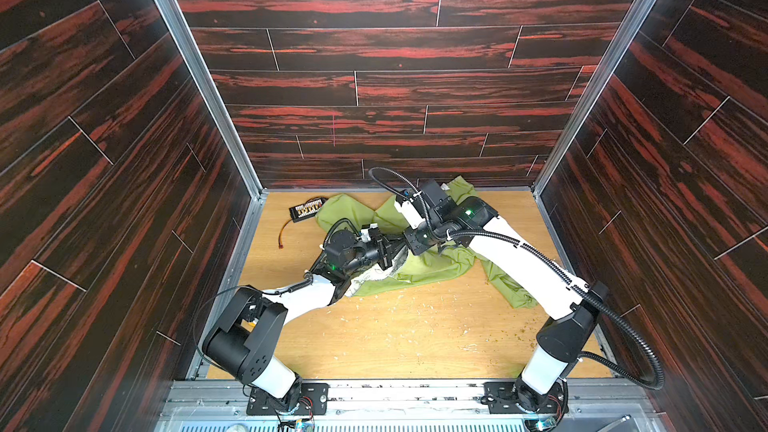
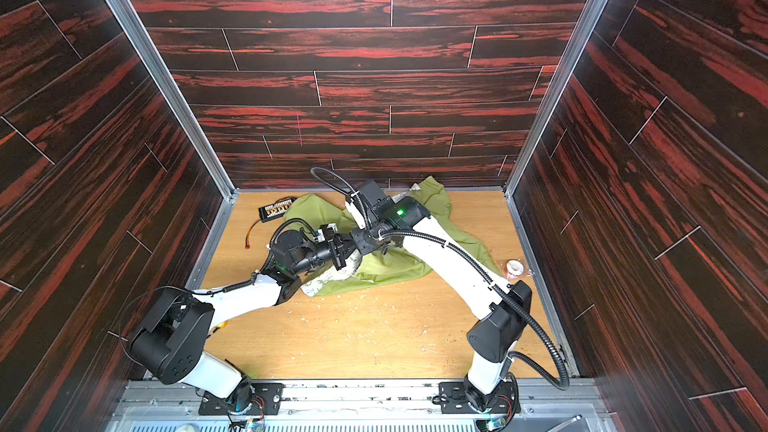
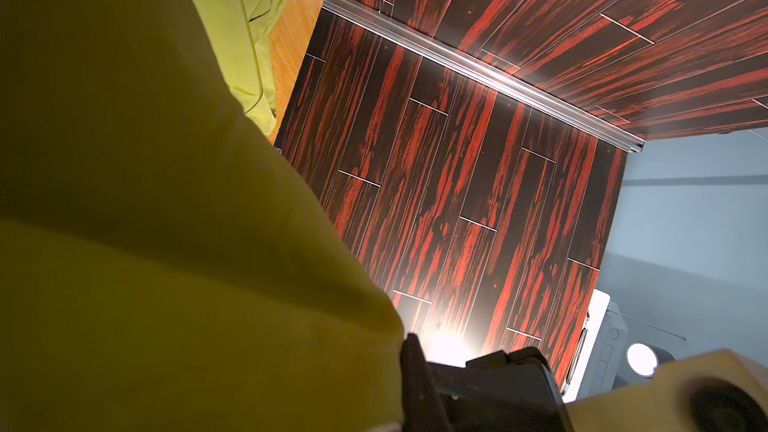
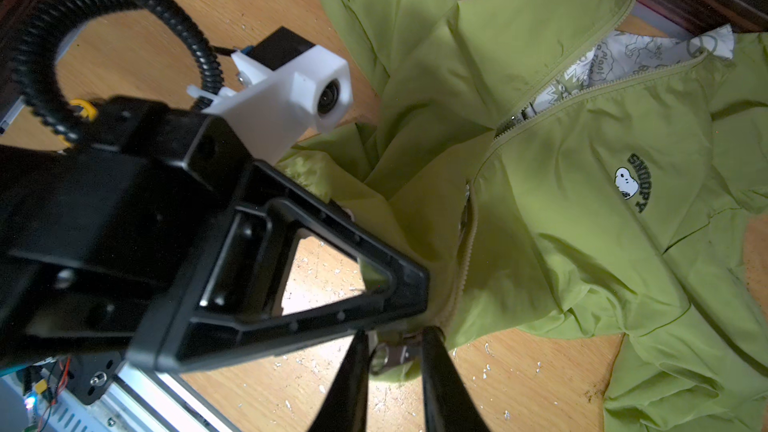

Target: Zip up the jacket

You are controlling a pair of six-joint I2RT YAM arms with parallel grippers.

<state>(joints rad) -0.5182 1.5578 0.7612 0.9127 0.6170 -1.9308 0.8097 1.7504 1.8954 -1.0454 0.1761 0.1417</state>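
- Two grippers work the hem of the olive-green thin hooded jacket (image 4: 582,243), spread on the pale wooden table's (image 1: 415,334) far middle.
- Left gripper (image 4: 419,288) is clamped on hem fabric; it should tension the zipper line.
- Right gripper (image 4: 397,342) straddles the small metal piece (image 4: 390,357) at the zipper's foot, jaws narrow; whether it pinches, I cannot tell. Seat squarely first.

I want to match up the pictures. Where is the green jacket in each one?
In a top view: the jacket lies crumpled at the middle and back of the table.
In a top view: same spot.
Left wrist view: very close up, filling much of the picture.
Right wrist view: spread wide, with its Snoopy badge showing.
Shared landmark: the light wooden table.
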